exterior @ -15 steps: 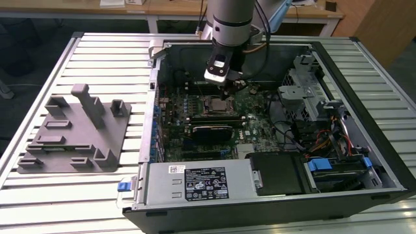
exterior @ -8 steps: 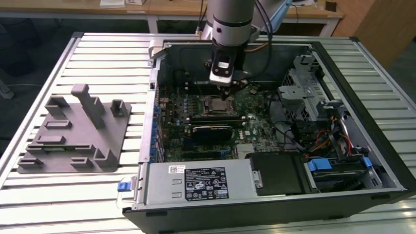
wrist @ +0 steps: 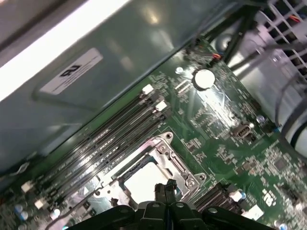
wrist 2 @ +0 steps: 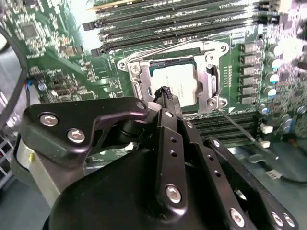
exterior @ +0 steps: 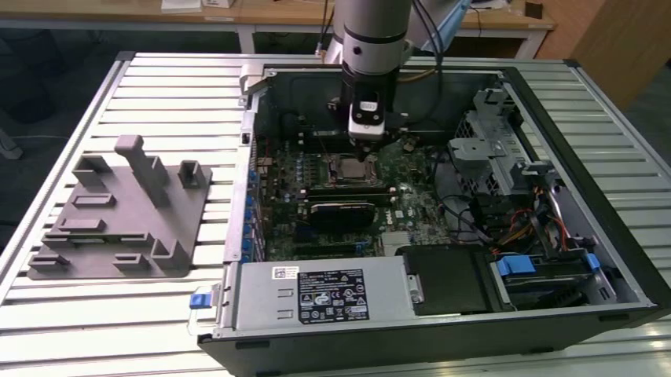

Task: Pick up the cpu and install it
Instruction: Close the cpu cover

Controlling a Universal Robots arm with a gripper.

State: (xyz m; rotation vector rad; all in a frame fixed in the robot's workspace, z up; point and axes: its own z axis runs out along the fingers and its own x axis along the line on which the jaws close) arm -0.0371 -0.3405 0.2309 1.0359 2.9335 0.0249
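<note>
A slatted metal table (exterior: 157, 78) carries everything, with wooden desks (exterior: 262, 12) behind it at the far side of the room. Toward the exterior view's left, a grey holder block (exterior: 121, 216) with upright posts stands on the slats. Beside it, filling the middle and the exterior view's right, lies an open computer case (exterior: 618, 259) with its green motherboard (exterior: 414, 208) facing up. The cpu (wrist 2: 175, 84) lies inside the metal-framed socket (wrist 2: 211, 79) on that board, next to the rows of memory slots (wrist 2: 182, 19). The gripper (wrist 2: 165, 91) hangs just above the chip's edge, fingers drawn tight together with nothing between them. The arm (exterior: 372, 31) is cut off by the exterior view's upper edge. In the second wrist view the gripper's black body covers part of the socket; whether the tips touch the chip, or whether it sits fully home, cannot be made out
</note>
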